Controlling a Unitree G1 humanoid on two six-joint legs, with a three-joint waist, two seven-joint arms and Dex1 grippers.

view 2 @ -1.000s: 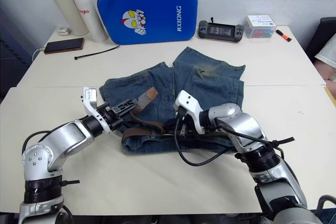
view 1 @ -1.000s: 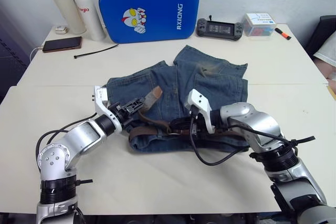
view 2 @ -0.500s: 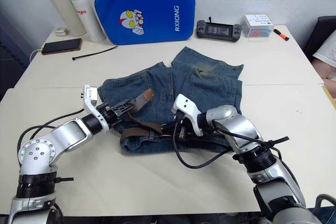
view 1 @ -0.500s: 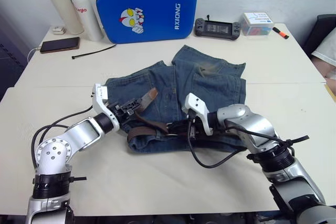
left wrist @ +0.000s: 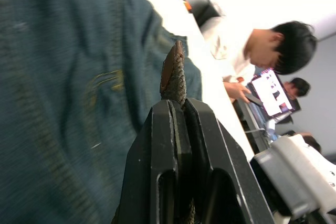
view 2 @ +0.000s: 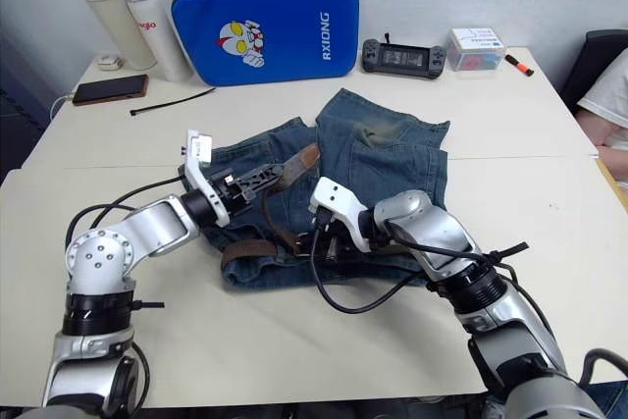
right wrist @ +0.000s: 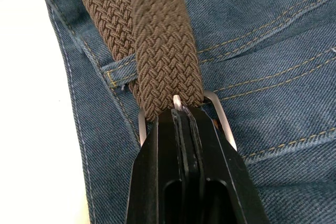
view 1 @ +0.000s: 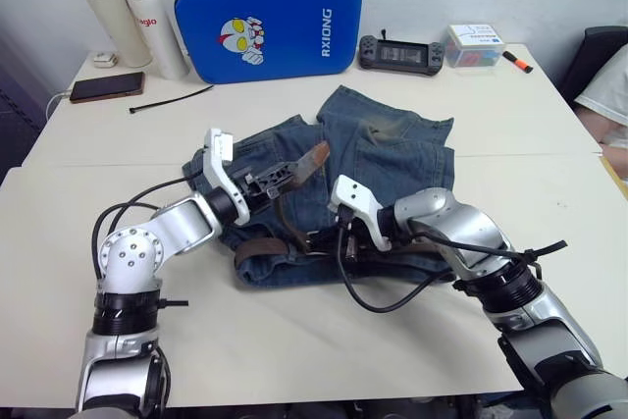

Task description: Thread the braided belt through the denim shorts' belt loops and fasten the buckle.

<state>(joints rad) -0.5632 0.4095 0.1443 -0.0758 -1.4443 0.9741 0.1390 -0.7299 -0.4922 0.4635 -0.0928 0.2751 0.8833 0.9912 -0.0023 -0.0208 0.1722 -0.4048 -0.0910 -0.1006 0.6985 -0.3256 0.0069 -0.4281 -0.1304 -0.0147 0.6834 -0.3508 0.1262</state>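
We see the denim shorts [view 1: 334, 183] lying flat in the middle of the white table [view 1: 294, 340], waistband toward the near edge, legs pointing toward the far side. The braided belt [view 1: 263, 248] runs along the waistband, and its free end rises up and away from the denim at the left half of the shorts.

The left gripper [view 1: 278, 180] has its two black fingers pressed together on that free end: in the left wrist view the brown tip of the strap pokes out just past the fingertips [left wrist: 173, 114], held above the denim. The gripper sits over the left part of the shorts, with the belt's tip angled toward the far right.

The right gripper [view 1: 329, 238] is low over the middle of the waistband. In the right wrist view its fingers are closed tight at the silver buckle [right wrist: 223, 121], with the prong showing just at the fingertips [right wrist: 181, 124]. The braided strap passes through the buckle frame there and lies across a belt loop [right wrist: 123, 72].

Along the far edge stand a blue case [view 1: 263, 19], two bottles [view 1: 126, 22], a phone [view 1: 96, 86], a black cable tie [view 1: 172, 98] and a handheld game console [view 1: 399, 52].
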